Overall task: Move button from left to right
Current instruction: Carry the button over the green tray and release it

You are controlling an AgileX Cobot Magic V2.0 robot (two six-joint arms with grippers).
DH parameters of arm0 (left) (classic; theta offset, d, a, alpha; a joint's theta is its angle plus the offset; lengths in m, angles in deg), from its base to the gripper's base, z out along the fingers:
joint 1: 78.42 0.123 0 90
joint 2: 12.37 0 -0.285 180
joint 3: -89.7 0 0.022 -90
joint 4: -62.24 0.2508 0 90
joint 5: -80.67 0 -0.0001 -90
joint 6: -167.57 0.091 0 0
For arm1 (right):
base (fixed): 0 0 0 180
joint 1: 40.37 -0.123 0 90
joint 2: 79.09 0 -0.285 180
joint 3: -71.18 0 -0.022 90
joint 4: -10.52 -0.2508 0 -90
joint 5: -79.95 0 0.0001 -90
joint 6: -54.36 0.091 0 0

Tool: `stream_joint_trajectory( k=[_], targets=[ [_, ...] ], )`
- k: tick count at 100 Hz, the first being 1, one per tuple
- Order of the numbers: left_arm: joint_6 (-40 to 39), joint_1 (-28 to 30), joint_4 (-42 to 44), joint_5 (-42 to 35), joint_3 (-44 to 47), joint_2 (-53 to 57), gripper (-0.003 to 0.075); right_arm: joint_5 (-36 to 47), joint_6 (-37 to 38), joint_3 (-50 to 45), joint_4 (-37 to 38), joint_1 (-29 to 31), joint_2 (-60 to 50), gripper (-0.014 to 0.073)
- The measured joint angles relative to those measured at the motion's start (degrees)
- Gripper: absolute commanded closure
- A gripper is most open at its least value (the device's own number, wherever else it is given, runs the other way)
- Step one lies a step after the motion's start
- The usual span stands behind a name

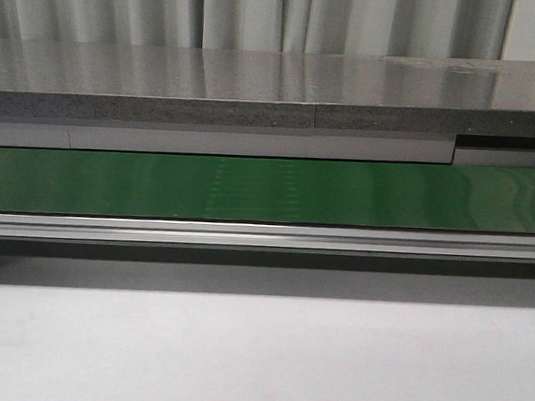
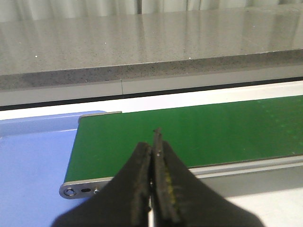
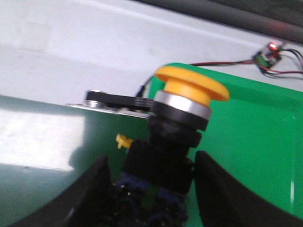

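Right gripper (image 3: 150, 189): two black fingers (image 3: 92, 194) spread either side of the button (image 3: 176, 137), at bottom centre of the right wrist view; they hold the body, the button's base lying out of frame between them. Gripped, not merely straddled.

Button: yellow-orange mushroom head tilted toward upper right, silver collar beneath, black boxy body below, small yellow tab on its left side, a green mark low on the body. Seen only in the right wrist view.

Behind button: green tray (image 3: 255, 142) filling the right of the frame; belt end with black roller (image 3: 116, 100) at centre left; small circuit board (image 3: 270, 53) with red light and wires at upper right; pale table (image 3: 94, 42) across the top.

Left gripper (image 2: 152, 156): fingers pressed together, holding nothing, bottom centre of the left wrist view, above the green belt (image 2: 199, 132). Blue surface (image 2: 33, 156) at lower left; grey stone ledge (image 2: 142, 47) across the top.

Front view: green belt (image 1: 268, 190) across mid-frame, metal rail (image 1: 265, 234) beneath, white table (image 1: 258, 354) below; neither gripper nor button visible.
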Motion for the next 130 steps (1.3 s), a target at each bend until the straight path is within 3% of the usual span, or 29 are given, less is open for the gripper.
stream_joint_trajectory(
  k=[19, 38, 68, 97, 130],
  targets=[
    [0.00, 0.00, 0.00, 0.00, 0.00, 0.00, 0.0741, 0.00, 0.00, 0.08, 0.15, 9.39, 2.01, 0.0412],
    [0.00, 0.00, 0.00, 0.00, 0.00, 0.00, 0.0741, -0.22, -0.12, 0.08, -0.90, 14.47, 6.17, 0.0412],
    [0.00, 0.00, 0.00, 0.00, 0.00, 0.00, 0.0741, -0.89, -7.32, 0.08, -11.18, 15.46, 13.35, 0.0410],
    [0.00, 0.00, 0.00, 0.00, 0.00, 0.00, 0.0741, -1.82, -7.96, 0.08, -11.74, 15.46, 16.63, 0.0405],
    [0.00, 0.00, 0.00, 0.00, 0.00, 0.00, 0.0741, -2.09, -7.96, 0.08, -11.88, 15.46, 16.96, 0.0137]
  ],
)
